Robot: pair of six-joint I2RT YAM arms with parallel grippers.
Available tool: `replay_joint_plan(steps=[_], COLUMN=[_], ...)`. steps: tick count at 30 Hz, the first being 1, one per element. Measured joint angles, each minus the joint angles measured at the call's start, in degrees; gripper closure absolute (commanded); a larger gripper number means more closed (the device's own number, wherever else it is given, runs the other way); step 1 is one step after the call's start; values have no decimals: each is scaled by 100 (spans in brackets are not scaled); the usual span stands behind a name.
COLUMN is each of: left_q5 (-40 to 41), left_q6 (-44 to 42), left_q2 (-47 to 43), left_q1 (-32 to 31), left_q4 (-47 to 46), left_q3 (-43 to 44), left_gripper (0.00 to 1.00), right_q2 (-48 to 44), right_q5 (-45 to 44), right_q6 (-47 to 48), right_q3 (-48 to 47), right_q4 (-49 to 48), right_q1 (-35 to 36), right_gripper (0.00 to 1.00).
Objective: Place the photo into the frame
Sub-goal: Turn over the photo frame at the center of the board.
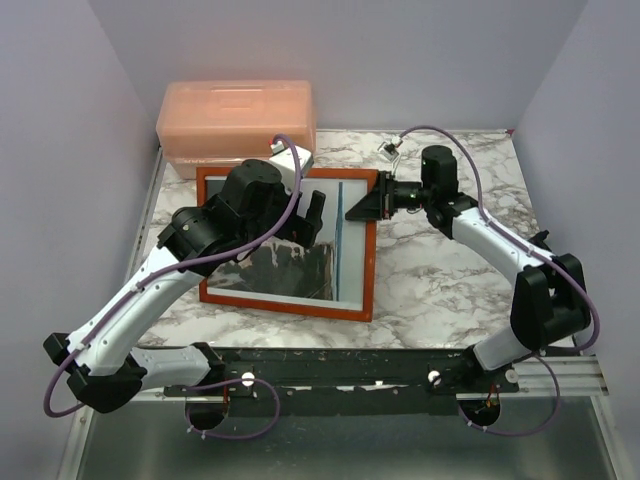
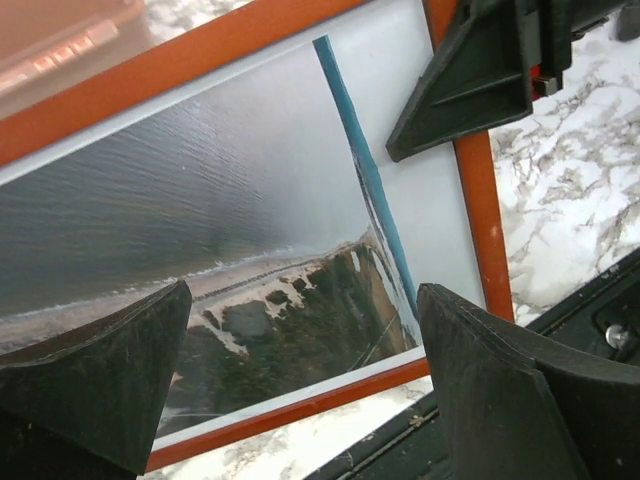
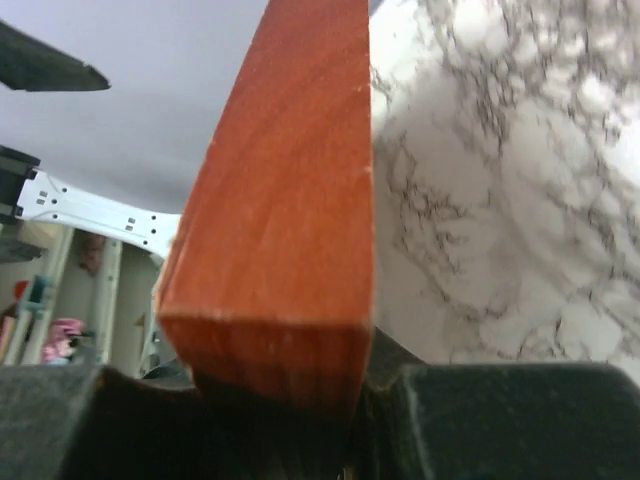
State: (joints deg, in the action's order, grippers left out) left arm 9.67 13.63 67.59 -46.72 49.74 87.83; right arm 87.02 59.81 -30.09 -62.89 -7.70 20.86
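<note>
steady the frame (image 1: pixel 285 305) with right gripper (image 1: pixel 352 209) clamped on its right rail; hover over the photo (image 1: pixel 290 270) with left gripper (image 1: pixel 310 222), spread wide and empty.

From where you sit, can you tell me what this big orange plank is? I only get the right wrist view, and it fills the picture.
Observer: It is the right side of the frame, held up above the marble table. The right claw is shut on that side, near its far corner.
Operator: Is there a picture in it? I see only wood and stone.
Observer: Yes. The photo lies inside the opening, with a pale strip between its blue edge and the frame's right side.
Operator: And the other arm?
Observer: The left claw stands wide open over the photo, holding nothing.
</note>
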Motion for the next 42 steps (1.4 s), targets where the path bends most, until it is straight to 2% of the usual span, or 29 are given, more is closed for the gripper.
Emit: replay_joint_plan(steps=[10,19,25,30,33,38,39,42], left_q5=[-693,-1403,-1561,-1665,-1744,-1838,-1838,-1836], left_q6=[393,748,850,918,981,1062,1071,1097], left_q2=[59,127,179,190,214,326,356,444], left_q1=[560,1088,1303,1462,1602,1849,1891,2074], left_q4=[-111,-494,-621,-844,-977,-1104,-1104,-1110], left_q3=[-671,-1652,-2057,-2463,-2691,-2951,-2964,-2988], left_gripper=[1,1,2,1,2,2,1,1], right_q2=[684,2063,2413,2413,2422,2424,2426,2396], right_q5=[24,-201,-634,-992,-1217,-2295,-2382,-2839], right_q6=[-9,363,433,507,581,850,846,931], right_q3=[129,120,7,-219,-455,-640,-669,-918], right_q4=[970,1891,2308,2647,2903,3071,3091,3110], right_q1=[-621,-1010,-1091,-1091,-1091,-1086,-1108,-1119], right_gripper=[100,99,92,75,58,7,1,0])
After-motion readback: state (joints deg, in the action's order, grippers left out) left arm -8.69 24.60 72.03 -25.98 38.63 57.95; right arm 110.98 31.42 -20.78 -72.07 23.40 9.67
